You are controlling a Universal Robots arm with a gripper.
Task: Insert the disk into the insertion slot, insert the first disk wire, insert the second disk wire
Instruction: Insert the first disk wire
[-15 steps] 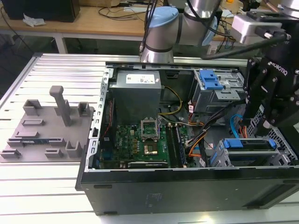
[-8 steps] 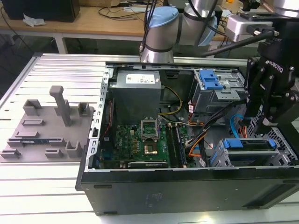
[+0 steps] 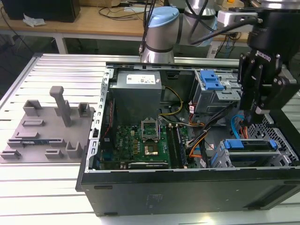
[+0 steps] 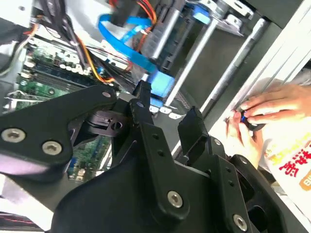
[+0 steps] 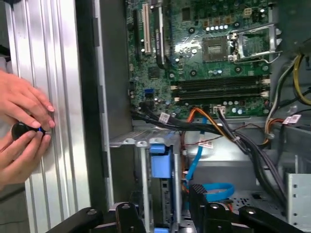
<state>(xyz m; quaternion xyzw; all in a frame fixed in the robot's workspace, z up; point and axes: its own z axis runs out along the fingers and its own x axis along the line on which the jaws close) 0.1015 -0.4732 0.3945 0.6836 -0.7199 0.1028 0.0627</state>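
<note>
Tool point(image 3: 255, 118) hangs spread and empty directly above the insertion slot point(image 3: 219, 157), where the disk point(image 3: 248, 145) already sits, long axis along the slot. Blue wire point(image 3: 236, 124) loops beside the slot, near the tool.

A computer case point(image 3: 187, 197) took the exterior view's centre and right, with a fixture plate point(image 3: 42, 136) at its left. Inside, the motherboard point(image 3: 136, 140) lay lower centre. The disk point(image 3: 248, 144) sat in the insertion slot point(image 3: 219, 159) at lower right, below the gripper point(image 3: 255, 115).
</note>
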